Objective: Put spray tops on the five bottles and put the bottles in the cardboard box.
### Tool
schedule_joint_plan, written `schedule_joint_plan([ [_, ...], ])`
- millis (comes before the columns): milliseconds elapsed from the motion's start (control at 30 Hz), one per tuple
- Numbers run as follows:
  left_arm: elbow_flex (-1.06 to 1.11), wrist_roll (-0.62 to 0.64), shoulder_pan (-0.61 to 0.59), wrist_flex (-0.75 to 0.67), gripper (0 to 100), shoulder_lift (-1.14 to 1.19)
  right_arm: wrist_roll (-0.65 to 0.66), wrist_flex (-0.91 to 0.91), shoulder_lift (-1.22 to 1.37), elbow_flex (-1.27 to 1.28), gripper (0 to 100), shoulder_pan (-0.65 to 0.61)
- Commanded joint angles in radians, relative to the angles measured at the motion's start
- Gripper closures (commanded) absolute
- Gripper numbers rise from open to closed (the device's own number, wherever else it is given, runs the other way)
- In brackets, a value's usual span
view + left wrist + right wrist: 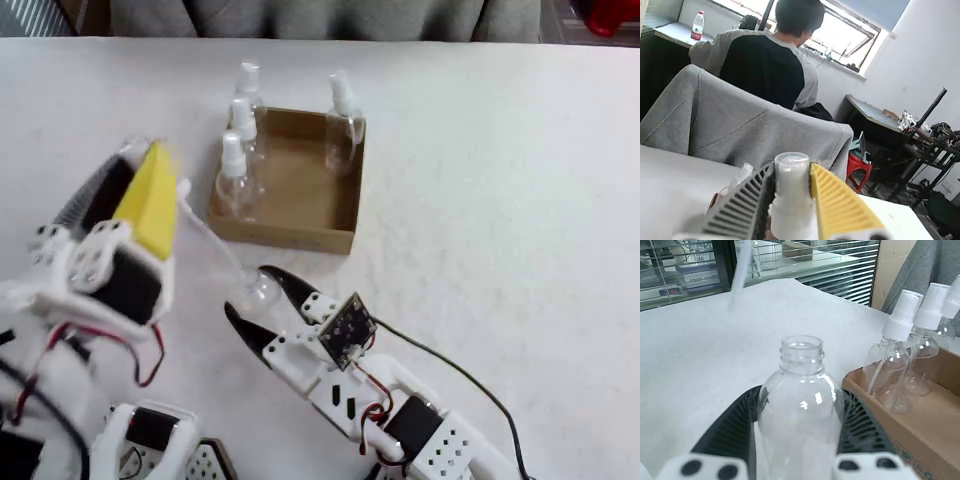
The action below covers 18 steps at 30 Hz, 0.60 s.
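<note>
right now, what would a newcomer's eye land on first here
The left claw, one finger bright yellow, grips a white spray top whose long tube slants down across the table. At the tube's lower end the black right claw holds an open-necked bottle. Beyond them stands the cardboard box with capped bottles inside.

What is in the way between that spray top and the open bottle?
Nothing visible. The spray top, held in the left fingers, has its tube slanting down toward the bottle, held in the right fingers. The box stands off to the side.
</note>
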Motion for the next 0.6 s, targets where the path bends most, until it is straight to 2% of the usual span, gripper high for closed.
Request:
schedule_joint_plan([
  [0, 0.121, 0.011, 0.016, -0.106, 98, -0.03, 0.012, 0.007, -0.013, 0.011, 98.3, -0.004],
  [167, 0.25, 0.012, 0.016, -0.206, 98, -0.114, 0.012, 0.007, -0.013, 0.011, 98.3, -0.004],
  [467, 0.307, 0.011, 0.008, -0.192, 98, -0.18, 0.012, 0.007, -0.013, 0.011, 98.3, -0.004],
  [567, 0.305, 0.011, 0.007, -0.25, 98, -0.18, 0.012, 0.007, -0.007, 0.011, 98.3, -0.004],
])
